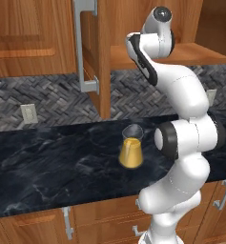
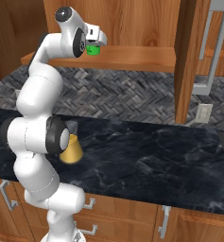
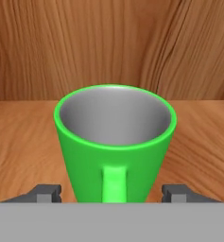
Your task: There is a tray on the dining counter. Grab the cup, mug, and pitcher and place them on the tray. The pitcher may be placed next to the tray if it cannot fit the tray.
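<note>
On the wooden cabinet shelf [image 2: 132, 59], the mug [image 3: 114, 142] is straddled, ungripped, by the open end effector [image 3: 114, 194]; the pitcher [image 1: 131, 151] below is untouched.

The mug [image 3: 114, 142] is bright green outside, handle included, with a pale grey inside. It stands on a warm orange-brown wooden shelf [image 3: 19, 146] with fine streaked grain, before a darker brown panel [image 3: 108, 42] of swirling grain. The pitcher [image 1: 131, 150] is amber-yellow below, with a greyish clear neck. The table [image 1: 52, 162] is black marble threaded with faint white veins. Behind it runs a grey herringbone backsplash [image 1: 43, 97]. The cabinets [image 1: 28, 33] are reddish-brown wood with silver handles [image 1: 83, 43]. The arm [image 1: 186, 138] is white with dark joints.
</note>
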